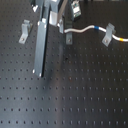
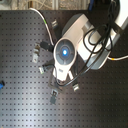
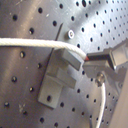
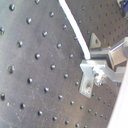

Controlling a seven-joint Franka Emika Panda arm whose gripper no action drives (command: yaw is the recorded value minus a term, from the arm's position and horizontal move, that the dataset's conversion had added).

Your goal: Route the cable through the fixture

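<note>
The white cable [image 1: 90, 28] runs from the first exterior view's right through a grey clip fixture [image 1: 107, 36] to my gripper [image 1: 64, 31] at the back middle. The gripper looks shut on the cable partway along it. In the first wrist view the cable [image 3: 35, 44] passes over the top of a grey fixture [image 3: 61, 75] and meets the gripper [image 3: 90, 59]. In the second wrist view the cable [image 4: 75, 27] meets the gripper [image 4: 95, 57], just above the fixture [image 4: 89, 77]. In the second exterior view the arm [image 2: 63, 50] hides the gripper.
Everything stands on a black perforated board [image 1: 75, 95]. Another clip fixture [image 1: 24, 31] stands at the first exterior view's left. A long grey bar [image 1: 40, 45] slants down in front. In the second exterior view, several grey parts ring the arm.
</note>
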